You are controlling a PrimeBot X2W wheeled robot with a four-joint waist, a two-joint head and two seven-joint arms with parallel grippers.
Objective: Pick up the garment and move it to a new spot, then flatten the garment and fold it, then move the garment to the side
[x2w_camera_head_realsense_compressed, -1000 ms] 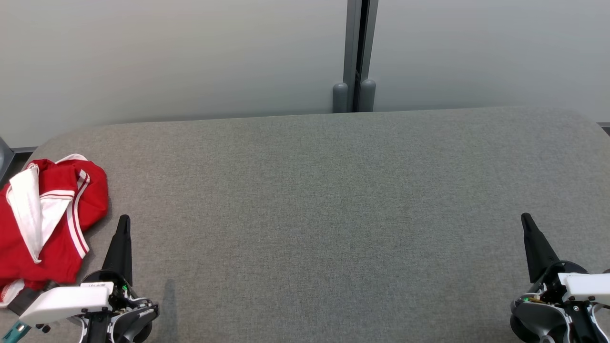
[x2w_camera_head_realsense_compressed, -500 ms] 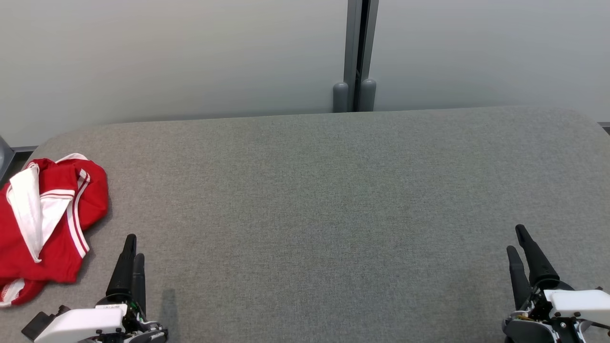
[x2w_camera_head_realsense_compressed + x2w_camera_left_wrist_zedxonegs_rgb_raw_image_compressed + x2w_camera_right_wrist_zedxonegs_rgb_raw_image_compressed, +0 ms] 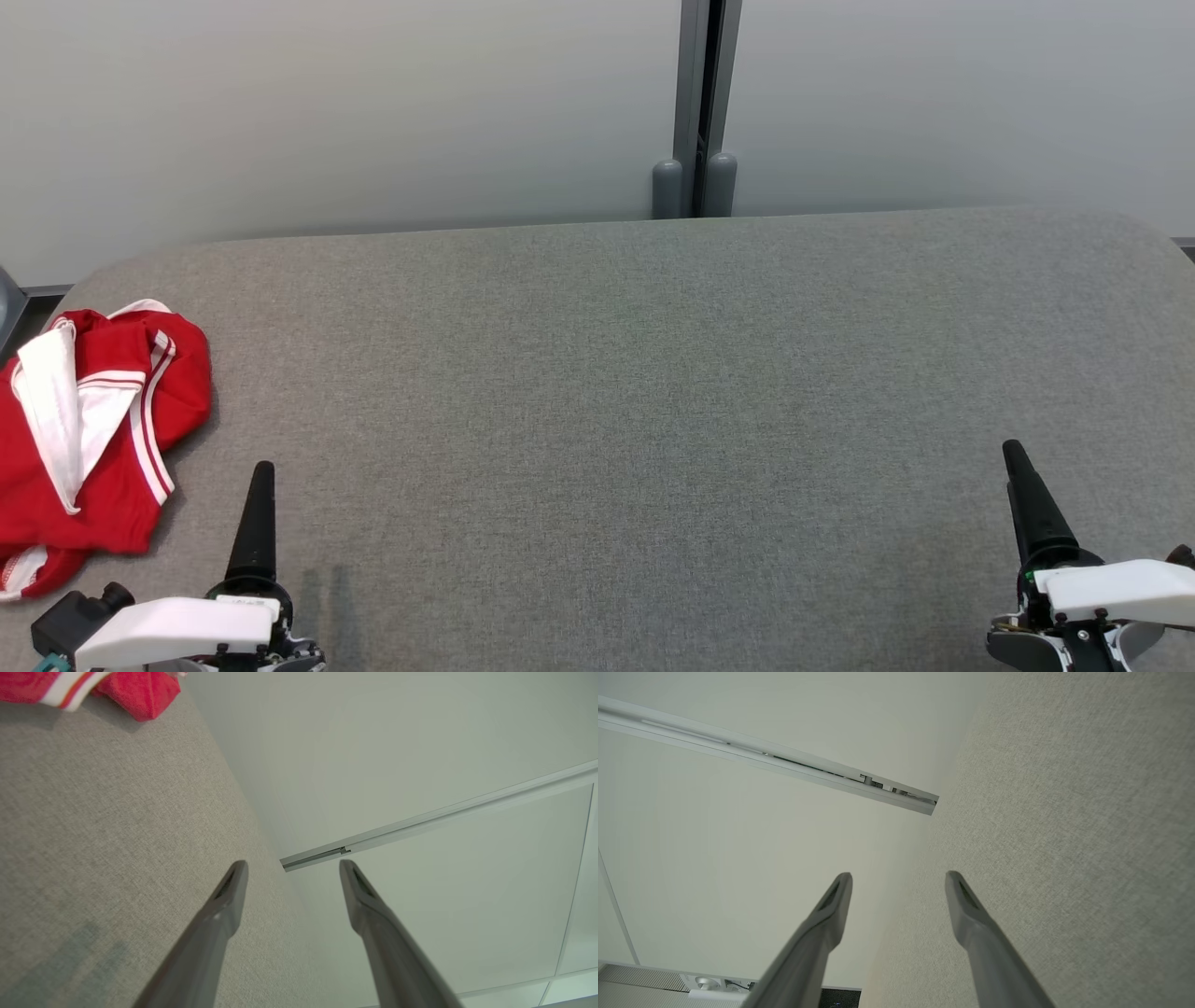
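At near left, left gripper point(image 3: 263, 474): jaws spread, nothing between them, over the table's near edge.
Right gripper point(image 3: 1015, 457): near right corner, jaws parted too, gripping nothing.
Garment point(image 3: 93, 439): red with white bands, crumpled at the table's left edge, just beyond and left of the left gripper, not touching it.
Table point(image 3: 653, 392): grey fabric top, rounded far corners.
Wall point(image 3: 373, 112): pale panels behind, with a grey post point(image 3: 698, 103) at the middle.

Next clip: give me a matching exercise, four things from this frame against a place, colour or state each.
1 garment
2 left gripper
3 right gripper
4 table

A open, low on the right of the head view
B red and white, crumpled
C open, on the garment's side
D grey fabric top

Pairs: 1-B, 2-C, 3-A, 4-D
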